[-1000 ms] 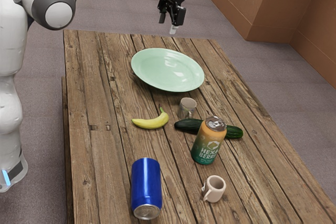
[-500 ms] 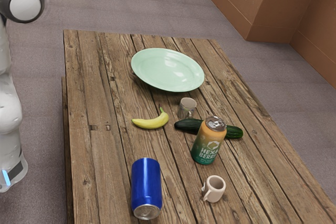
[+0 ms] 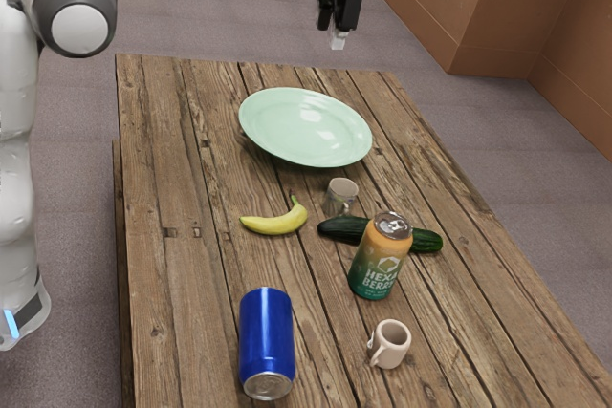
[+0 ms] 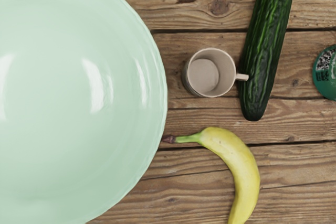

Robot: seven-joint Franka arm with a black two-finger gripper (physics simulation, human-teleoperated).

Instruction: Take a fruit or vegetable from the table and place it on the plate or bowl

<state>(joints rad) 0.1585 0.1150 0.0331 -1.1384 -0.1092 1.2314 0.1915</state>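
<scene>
banana (image 3: 275, 223) near cucumber (image 3: 342, 228) | mug (image 3: 339, 197) between them and plate (image 3: 304, 126)

Your table (image 3: 172, 188) is rough, weathered wood, its planks full of open grain, knots and cracks, while the pale green plate (image 3: 304, 126) looks like glazed ceramic, smooth and glossy with bright highlights. The banana (image 3: 275, 223) has a smooth, satiny skin, the cucumber (image 4: 265, 45) a ridged, slightly shiny one, and the mug (image 4: 209, 73) beside it looks matt beige. You see glossy painted metal on the blue can (image 3: 265, 336), a bare silvery lid on the green can (image 3: 380, 260), and smooth plastic shells on the arm (image 3: 19, 169).
</scene>
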